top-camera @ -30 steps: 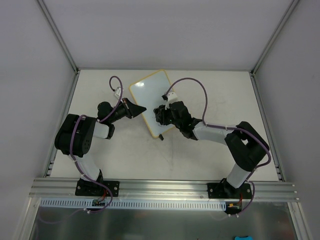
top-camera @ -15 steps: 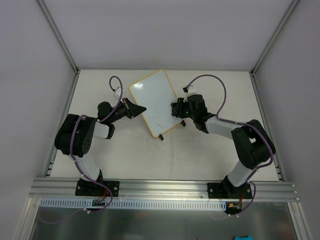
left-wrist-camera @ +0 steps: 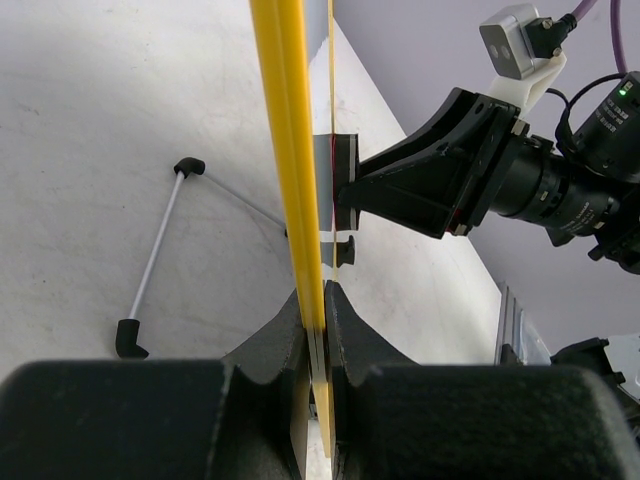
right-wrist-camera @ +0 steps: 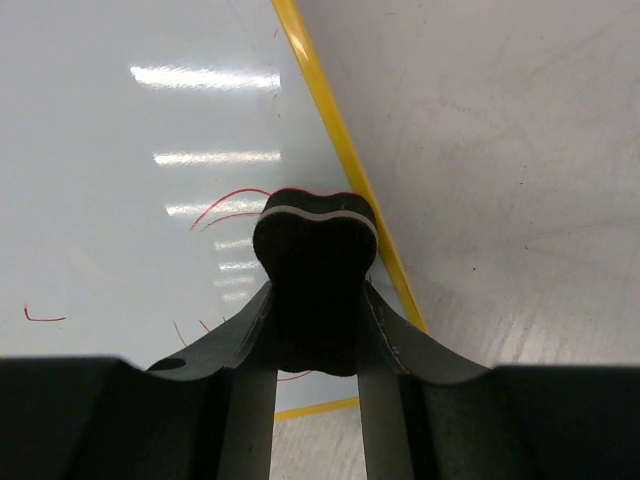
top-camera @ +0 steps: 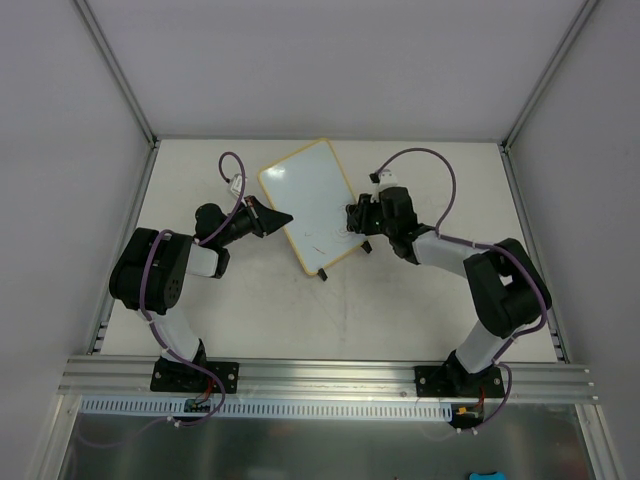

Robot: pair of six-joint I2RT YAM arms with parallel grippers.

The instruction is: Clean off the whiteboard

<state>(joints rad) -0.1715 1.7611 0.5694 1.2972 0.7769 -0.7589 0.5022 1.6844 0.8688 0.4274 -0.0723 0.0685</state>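
Observation:
The whiteboard point(top-camera: 312, 205) stands tilted on the table, white with a yellow rim. My left gripper point(top-camera: 282, 217) is shut on its left edge; in the left wrist view the rim point(left-wrist-camera: 288, 150) runs up between my pads. My right gripper point(top-camera: 355, 222) is shut on a black eraser point(right-wrist-camera: 315, 270) and holds it against the board's right edge. Thin red marker lines point(right-wrist-camera: 225, 200) show on the board face point(right-wrist-camera: 130, 180) round the eraser. Faint marks remain near the board's lower part point(top-camera: 322, 240).
The board's wire stand with black feet point(left-wrist-camera: 150, 270) rests on the table behind it. A black foot point(top-camera: 322, 275) sticks out at the board's near corner. Metal frame posts point(top-camera: 120, 75) rise at the table's back corners.
My right gripper with the eraser has swept from the board's lower middle to its right edge, then held there. The left gripper and board stayed put.

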